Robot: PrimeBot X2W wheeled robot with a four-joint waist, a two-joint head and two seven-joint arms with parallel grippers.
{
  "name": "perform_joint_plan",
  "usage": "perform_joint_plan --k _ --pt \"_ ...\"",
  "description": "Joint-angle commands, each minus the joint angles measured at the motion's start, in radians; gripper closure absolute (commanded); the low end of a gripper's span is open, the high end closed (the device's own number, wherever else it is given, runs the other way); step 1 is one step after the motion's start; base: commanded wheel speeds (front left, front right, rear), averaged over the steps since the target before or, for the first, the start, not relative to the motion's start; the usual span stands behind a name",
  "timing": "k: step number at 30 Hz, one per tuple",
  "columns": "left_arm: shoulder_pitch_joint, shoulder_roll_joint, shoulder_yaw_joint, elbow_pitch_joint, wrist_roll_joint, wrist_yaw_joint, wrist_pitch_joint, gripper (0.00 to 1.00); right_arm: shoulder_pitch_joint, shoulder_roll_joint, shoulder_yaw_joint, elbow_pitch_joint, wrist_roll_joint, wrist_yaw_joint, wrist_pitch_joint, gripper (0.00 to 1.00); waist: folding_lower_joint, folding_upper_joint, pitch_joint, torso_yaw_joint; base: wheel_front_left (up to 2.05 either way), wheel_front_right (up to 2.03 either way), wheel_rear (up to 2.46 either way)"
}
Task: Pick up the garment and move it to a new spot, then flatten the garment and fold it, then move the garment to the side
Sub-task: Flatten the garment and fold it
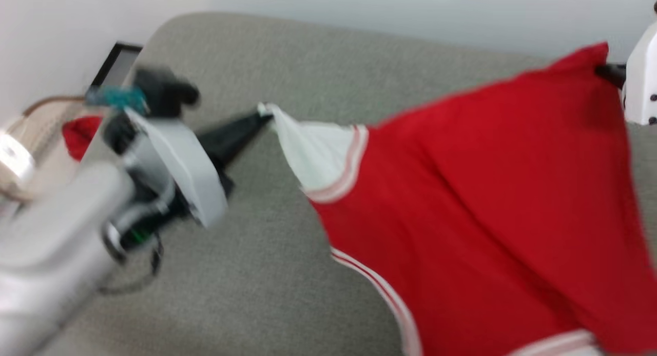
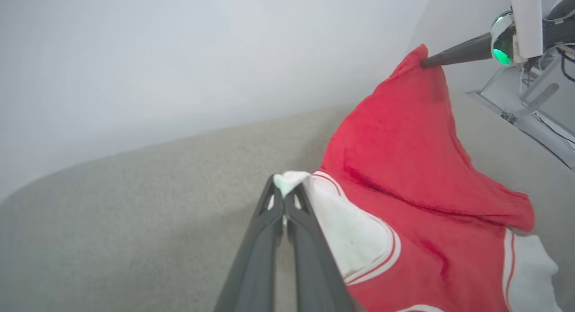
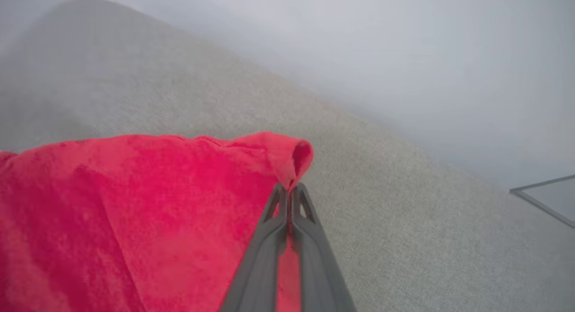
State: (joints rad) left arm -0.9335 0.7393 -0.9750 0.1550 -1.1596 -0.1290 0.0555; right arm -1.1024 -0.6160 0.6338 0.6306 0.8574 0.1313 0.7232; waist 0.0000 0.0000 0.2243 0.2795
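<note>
The garment [image 1: 487, 202], a red jersey with white sleeves and striped trim, hangs stretched between both grippers above a grey-beige cushioned surface [image 1: 246, 253]. My left gripper [image 1: 264, 119] is shut on the tip of a white sleeve; in the left wrist view the left gripper [image 2: 287, 184] pinches that sleeve [image 2: 355, 235]. At the upper right, my right gripper [image 1: 603, 71] is shut on a red corner of the fabric; in the right wrist view the right gripper [image 3: 289, 188] clamps a curled red edge of the garment [image 3: 134, 213]. The plain red side faces the head camera.
The grey-beige cushion [image 3: 426, 235] spreads beneath the cloth, with a pale wall [image 1: 410, 7] behind it. A dark-framed panel [image 1: 115, 63] and a bit of red cloth [image 1: 79, 135] sit at the far left beyond the cushion's edge.
</note>
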Motion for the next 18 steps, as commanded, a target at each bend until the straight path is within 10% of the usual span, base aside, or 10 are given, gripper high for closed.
perform_joint_plan --k 1,18 --pt "-0.033 0.012 0.008 0.008 -0.009 -0.002 0.019 1.0 -0.011 0.002 0.001 -0.011 0.008 -0.001 -0.013 1.0 0.0 0.0 -0.067 -0.056 0.0 0.0 0.0" --pt "-0.498 -0.021 -0.01 0.273 -0.061 -0.002 0.234 1.0 -0.134 0.085 -0.077 0.01 0.021 -0.001 -0.239 1.0 0.0 0.0 -0.22 -0.173 0.0 0.0 0.0"
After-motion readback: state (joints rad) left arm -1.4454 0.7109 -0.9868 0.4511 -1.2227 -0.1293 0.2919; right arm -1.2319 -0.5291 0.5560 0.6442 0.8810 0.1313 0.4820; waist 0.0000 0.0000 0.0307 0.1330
